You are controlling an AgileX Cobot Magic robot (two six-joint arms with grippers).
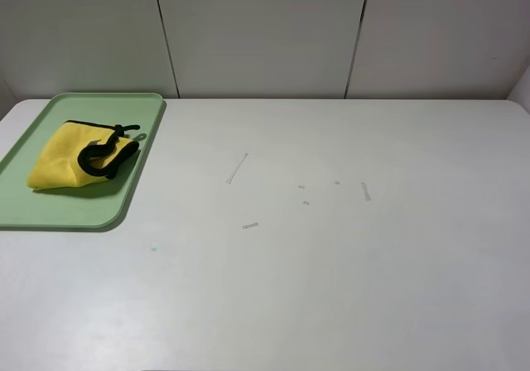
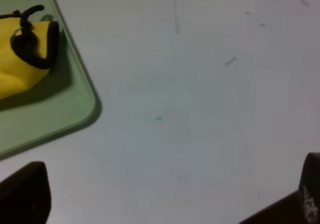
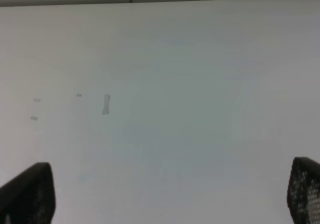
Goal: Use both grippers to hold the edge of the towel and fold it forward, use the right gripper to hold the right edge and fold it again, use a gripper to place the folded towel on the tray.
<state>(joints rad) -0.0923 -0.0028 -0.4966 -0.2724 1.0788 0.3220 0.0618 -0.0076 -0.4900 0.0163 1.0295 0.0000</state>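
The yellow towel [image 1: 79, 160] lies folded into a small bundle on the mint-green tray [image 1: 50, 209] at the table's back left, its black trim and loop curled on top. The left wrist view shows the towel [image 2: 20, 59] and the tray's corner [image 2: 75, 109] off to one side. My left gripper [image 2: 170, 204] hangs open above bare table near that corner, nothing between its dark fingertips [image 2: 25, 194]. Over bare table my right gripper [image 3: 170, 199] is open too, with only its fingertips [image 3: 30, 194] showing. Neither arm appears in the exterior high view.
The white table [image 1: 331, 263] carries a few small tape scraps and scuff marks [image 1: 238, 168] near its middle. A pale panelled wall [image 1: 265, 31] rises behind the table's far edge.
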